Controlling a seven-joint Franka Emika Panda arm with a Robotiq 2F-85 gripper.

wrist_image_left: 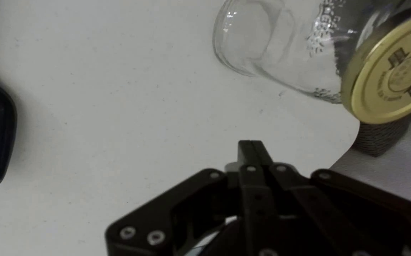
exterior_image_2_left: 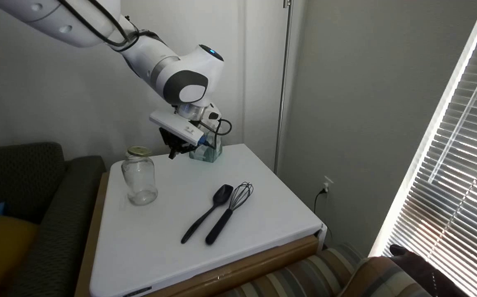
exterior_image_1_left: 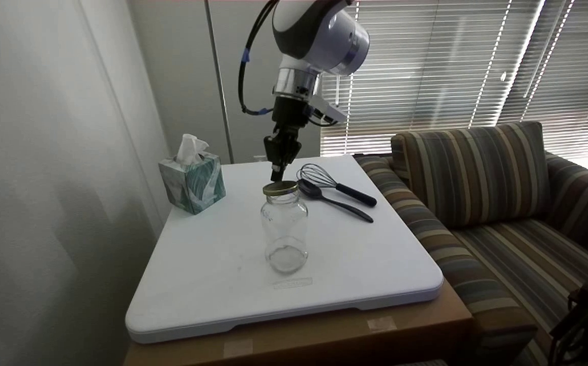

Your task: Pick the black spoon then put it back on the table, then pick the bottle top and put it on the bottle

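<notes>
White table (exterior_image_1_left: 207, 274) between wall (exterior_image_1_left: 50, 178) and striped armchair (exterior_image_1_left: 518, 249)

From left in an exterior view: teal tissue box (exterior_image_1_left: 195, 185); gripper (exterior_image_1_left: 276, 176), tips pressed together, beyond the upright bottle (exterior_image_1_left: 285, 229), gold bottle top (exterior_image_1_left: 280, 188) on its mouth; black spoon (exterior_image_1_left: 332, 202) beside a whisk (exterior_image_1_left: 349, 191); blinds (exterior_image_1_left: 411, 61), far right.

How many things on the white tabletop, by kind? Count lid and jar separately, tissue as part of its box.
Utensils: 2 (black spoon, black whisk)
Jars: 1 (clear glass jar)
Lids: 1 (gold lid, on the jar's mouth)
Boxes: 1 (teal tissue box)
Total: 5
</notes>
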